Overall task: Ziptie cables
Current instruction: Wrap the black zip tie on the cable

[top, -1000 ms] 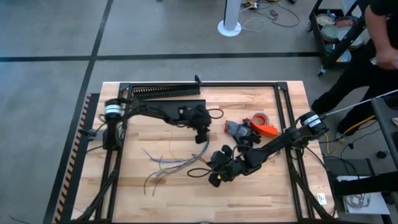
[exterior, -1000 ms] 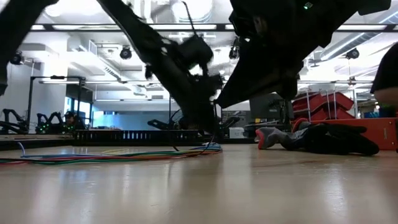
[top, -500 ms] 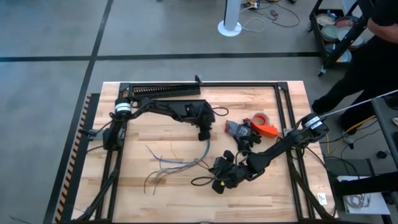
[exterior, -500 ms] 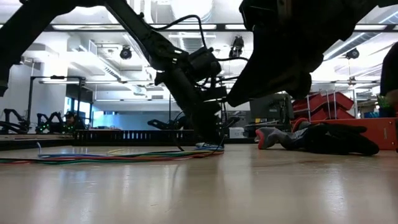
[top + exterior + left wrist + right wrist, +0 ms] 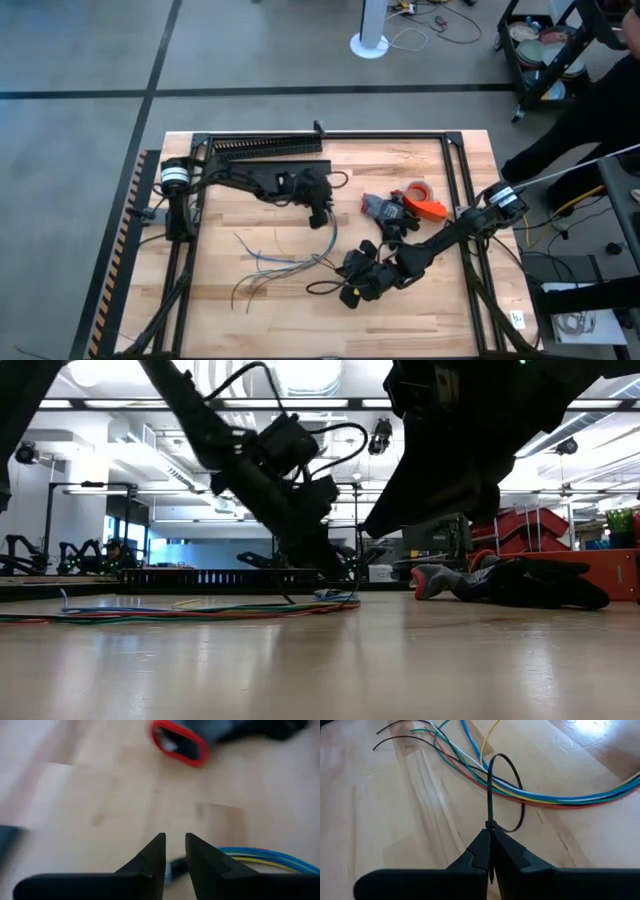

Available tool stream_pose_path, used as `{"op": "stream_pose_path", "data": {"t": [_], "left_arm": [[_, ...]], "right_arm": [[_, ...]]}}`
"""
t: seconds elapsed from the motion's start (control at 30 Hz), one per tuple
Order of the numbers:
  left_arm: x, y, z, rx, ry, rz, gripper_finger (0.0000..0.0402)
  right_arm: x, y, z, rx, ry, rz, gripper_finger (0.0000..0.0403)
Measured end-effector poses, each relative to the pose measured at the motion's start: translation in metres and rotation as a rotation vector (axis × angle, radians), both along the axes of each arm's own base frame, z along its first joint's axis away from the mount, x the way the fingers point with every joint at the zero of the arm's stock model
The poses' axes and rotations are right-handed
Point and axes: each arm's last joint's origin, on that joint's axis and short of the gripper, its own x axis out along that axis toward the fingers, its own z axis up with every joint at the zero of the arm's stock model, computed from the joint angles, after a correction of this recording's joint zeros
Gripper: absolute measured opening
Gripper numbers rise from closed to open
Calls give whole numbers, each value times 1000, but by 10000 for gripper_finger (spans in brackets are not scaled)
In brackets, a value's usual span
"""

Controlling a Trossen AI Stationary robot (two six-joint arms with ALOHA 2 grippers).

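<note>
Right fingers pinch a looped ziptie around the cables

The right gripper (image 5: 490, 851), fingers clamped on the ziptie (image 5: 490, 795) just below its head, holds the stiff loop around the limp, light cables (image 5: 545, 797), which lie at the lower middle of the bench (image 5: 200, 300). The left gripper (image 5: 174, 851), fingers nearly together, hovers by their end (image 5: 260, 857); gripping there would likely steady them.

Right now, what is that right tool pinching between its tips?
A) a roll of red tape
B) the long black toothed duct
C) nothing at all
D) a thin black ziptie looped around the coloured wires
D: in the right wrist view the right tool is shut on a black ziptie whose loop circles the wires on the table.
</note>
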Motion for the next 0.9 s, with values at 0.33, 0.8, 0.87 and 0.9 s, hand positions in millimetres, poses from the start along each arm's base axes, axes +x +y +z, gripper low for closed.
{"op": "stream_pose_path", "data": {"t": [0.33,0.8,0.87,0.9], "left_arm": [[-2,-5,-28,16,57,-10,59],[-20,42,-24,148,164,123,59],[-22,43,-17,161,157,137,59],[-24,42,-14,168,163,145,59]], "right_arm": [[0,0,0,2,0,0,0],[1,1,1,19,-17,-5,0],[1,1,1,17,-18,-6,0],[1,1,1,17,-18,-6,0]]}}
